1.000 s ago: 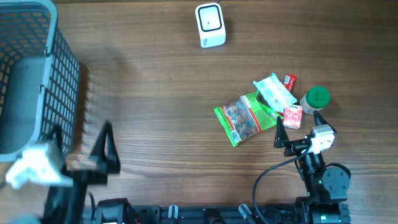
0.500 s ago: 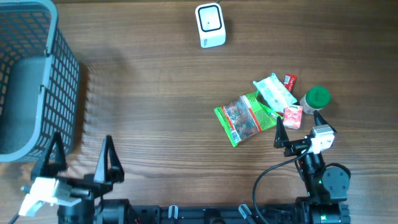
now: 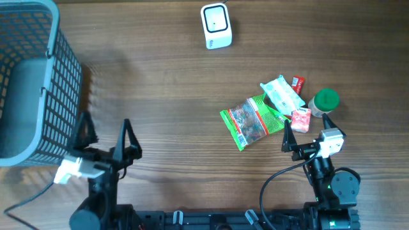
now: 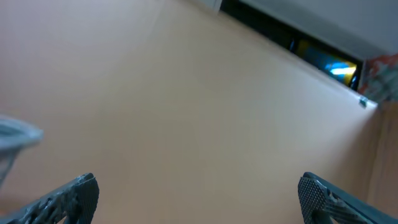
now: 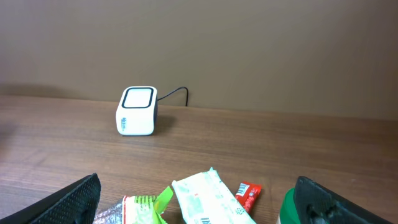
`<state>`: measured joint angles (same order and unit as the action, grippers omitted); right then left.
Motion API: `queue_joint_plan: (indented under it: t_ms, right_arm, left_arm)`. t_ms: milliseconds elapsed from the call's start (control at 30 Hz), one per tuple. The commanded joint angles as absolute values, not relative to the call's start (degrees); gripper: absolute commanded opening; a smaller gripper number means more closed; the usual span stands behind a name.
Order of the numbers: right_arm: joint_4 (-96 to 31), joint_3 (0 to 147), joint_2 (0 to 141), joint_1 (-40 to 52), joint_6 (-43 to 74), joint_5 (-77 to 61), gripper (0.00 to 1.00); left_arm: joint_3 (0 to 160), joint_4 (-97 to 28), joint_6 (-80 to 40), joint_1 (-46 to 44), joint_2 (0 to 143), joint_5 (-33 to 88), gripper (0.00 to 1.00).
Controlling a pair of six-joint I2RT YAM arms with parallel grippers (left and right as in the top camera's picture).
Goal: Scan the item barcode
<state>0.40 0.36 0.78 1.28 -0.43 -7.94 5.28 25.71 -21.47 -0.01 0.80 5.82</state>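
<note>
The white barcode scanner stands at the table's far edge, its window facing up. A cluster of items lies at the right: a green snack bag, a white wipes pack, a small red packet, a pink box and a green-lidded container. My right gripper is open just in front of this cluster, holding nothing. My left gripper is open and empty at the near left, its view blurred and aimed at a wall.
A grey-blue plastic basket fills the far left, close to my left gripper's outer finger. The scanner's cable runs off behind it. Bare wood lies between the basket and the items.
My left arm has swung from the near-left corner to the right and forward, beside the basket. The right arm and the items have not moved.
</note>
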Motion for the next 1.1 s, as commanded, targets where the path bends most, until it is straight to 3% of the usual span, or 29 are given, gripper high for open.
queue_joint_plan:
  t_ms: [0,400,600,1067]
  right_arm:
    - [0.7,0.3,0.2,1.1,-1.4,-8.9,1.0]
    - [0.7,0.3,0.2,1.1,-1.4,-8.9,1.0]
    - [0.7,0.3,0.2,1.1,-1.4,-8.9,1.0]
    - [0.7,0.3,0.2,1.1,-1.4,-8.9,1.0]
  left_arm:
    - [1.5,24.7,-23.6,-0.2,0.2,4.8,1.0]
    - [0.3,-4.5,-21.9,-0.2,0.2,1.4,1.0]
    - [0.3,-4.4,-7.8,-0.1,0.2,2.3,1.0]
    - [0.3,-4.3,-7.9,-0.2,0.3,2.2,1.0]
